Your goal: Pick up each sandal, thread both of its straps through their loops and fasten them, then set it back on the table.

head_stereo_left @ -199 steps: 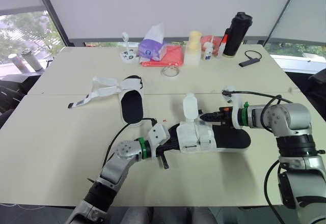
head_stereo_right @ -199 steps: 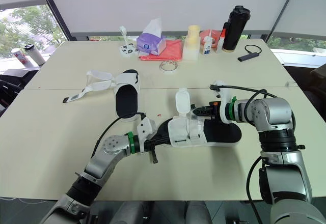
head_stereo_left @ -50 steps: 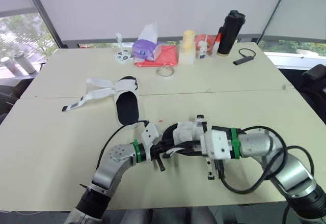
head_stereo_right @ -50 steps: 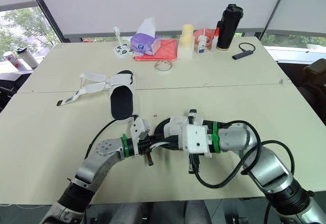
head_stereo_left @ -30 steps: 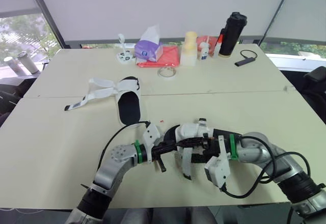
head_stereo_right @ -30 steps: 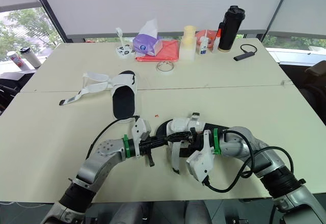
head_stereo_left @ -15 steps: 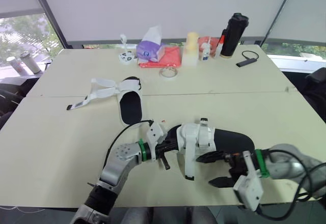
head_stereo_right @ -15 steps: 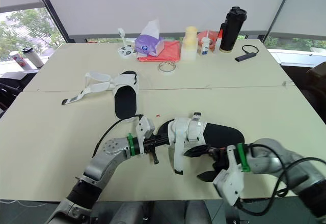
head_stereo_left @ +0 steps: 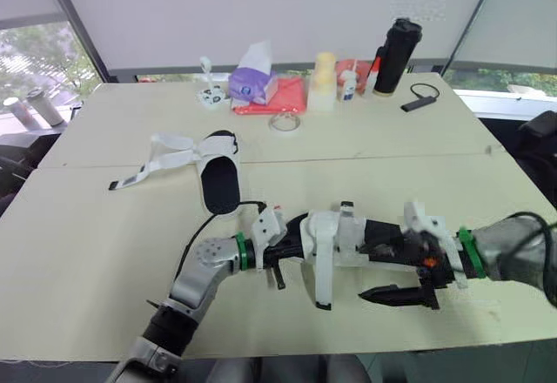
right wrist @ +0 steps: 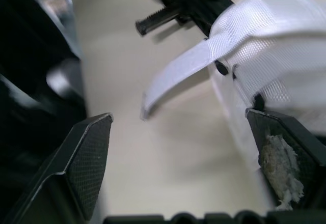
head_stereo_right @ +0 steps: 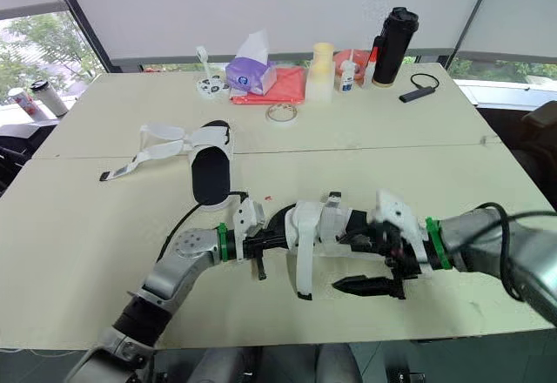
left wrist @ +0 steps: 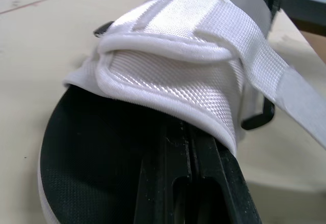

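Dangling sandal strap (right wrist: 178,74) before wide-spread right gripper (right wrist: 175,127), near table (head_stereo_right: 261,335) edge.

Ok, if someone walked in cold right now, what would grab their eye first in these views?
First, the near sandal toward the table's front, pinched at one end by the left claw, with a loose white strap hanging off its side. The right claw is wide open beside that strap, holding nothing. Further back on the left lies the second sandal, its straps splayed out unfastened.
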You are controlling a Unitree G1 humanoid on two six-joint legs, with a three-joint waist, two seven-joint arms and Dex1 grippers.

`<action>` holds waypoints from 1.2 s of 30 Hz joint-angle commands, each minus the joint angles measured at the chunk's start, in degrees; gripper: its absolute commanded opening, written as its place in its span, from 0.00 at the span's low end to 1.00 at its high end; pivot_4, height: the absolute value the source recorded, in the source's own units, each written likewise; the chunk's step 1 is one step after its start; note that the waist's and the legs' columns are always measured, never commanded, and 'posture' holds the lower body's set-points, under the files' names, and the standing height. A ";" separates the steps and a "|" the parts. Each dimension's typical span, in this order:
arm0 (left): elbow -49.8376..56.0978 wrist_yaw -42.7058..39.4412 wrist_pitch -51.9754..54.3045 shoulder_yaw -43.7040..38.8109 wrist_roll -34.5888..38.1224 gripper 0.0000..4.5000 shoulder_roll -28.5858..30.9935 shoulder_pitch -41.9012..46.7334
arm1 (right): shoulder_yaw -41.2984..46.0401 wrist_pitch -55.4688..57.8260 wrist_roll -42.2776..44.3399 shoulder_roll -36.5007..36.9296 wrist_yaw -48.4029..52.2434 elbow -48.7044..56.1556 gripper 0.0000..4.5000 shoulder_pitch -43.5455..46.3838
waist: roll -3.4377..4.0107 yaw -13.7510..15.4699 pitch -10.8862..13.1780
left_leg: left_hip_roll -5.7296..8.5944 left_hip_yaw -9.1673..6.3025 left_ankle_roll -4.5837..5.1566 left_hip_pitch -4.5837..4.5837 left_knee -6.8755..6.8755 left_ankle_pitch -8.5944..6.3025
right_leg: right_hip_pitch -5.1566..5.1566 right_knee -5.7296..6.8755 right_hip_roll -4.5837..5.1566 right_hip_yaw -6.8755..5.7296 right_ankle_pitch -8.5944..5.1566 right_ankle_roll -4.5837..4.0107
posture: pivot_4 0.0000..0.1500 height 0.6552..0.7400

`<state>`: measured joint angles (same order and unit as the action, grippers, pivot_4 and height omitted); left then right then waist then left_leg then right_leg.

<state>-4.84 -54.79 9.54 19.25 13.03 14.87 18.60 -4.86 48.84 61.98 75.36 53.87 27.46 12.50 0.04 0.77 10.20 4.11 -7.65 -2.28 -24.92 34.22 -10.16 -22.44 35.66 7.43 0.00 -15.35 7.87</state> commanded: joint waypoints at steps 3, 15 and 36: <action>0.49 -3.07 0.51 2.01 -0.89 0.00 1.97 -1.08 | 0.68 14.62 10.42 -1.72 -0.78 0.74 1.00 3.60 | 0.00 0.12 0.00 | 0.01 0.02 0.04 -0.28 -0.02 -0.03 | -0.15 -0.17 -0.03 -0.16 0.01 0.03 | 1.00 1.00; 2.10 -6.09 2.22 2.08 0.13 0.00 2.44 -0.48 | -0.03 23.82 9.90 -13.55 -13.49 0.16 1.00 5.04 | -0.02 0.08 0.00 | 0.04 0.15 0.06 -0.35 0.09 -0.03 | -0.17 -0.18 -0.08 -0.17 0.06 0.12 | 1.00 1.00; -5.89 0.26 -5.82 0.56 -4.67 0.00 1.59 1.13 | 3.25 31.68 9.67 -31.54 -28.24 -5.47 0.48 7.61 | -0.02 0.01 -0.01 | 0.03 0.00 0.07 -0.31 0.83 -0.03 | -0.03 0.40 -0.23 -0.16 0.16 0.13 | 1.00 1.00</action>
<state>-8.51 -56.03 3.44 19.43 11.19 15.59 20.13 -3.53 80.26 71.03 43.92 25.74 21.18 19.00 0.02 0.78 10.19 4.14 -7.65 -2.21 -25.23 35.05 -10.19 -22.48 36.06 7.20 -0.15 -15.19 8.00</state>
